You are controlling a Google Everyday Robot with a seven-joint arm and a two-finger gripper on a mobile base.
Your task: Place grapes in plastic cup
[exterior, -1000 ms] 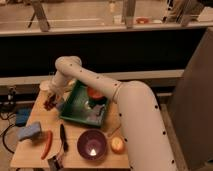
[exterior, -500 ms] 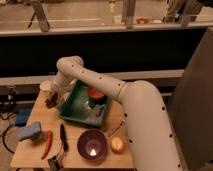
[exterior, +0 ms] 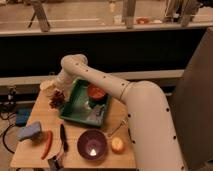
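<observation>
The grapes (exterior: 56, 99), a dark red-purple bunch, are at the left side of the wooden table (exterior: 37, 112), just left of the green tray (exterior: 80, 111). My gripper (exterior: 58, 90) is directly above them, at the end of the white arm that reaches in from the lower right. It touches or nearly touches the bunch. The plastic cup (exterior: 46, 85), small and pale, stands just left of and behind the gripper, near the table's far left edge, partly hidden by the wrist.
The tray holds an orange-red bowl (exterior: 95, 92). In front stand a large purple bowl (exterior: 92, 145) and a yellow-orange fruit (exterior: 117, 145). A red chili (exterior: 47, 143), a black tool (exterior: 63, 137) and a blue sponge (exterior: 29, 131) lie front left.
The gripper and the grapes under it have shifted slightly to the right, toward the tray. Everything else stays where it was.
</observation>
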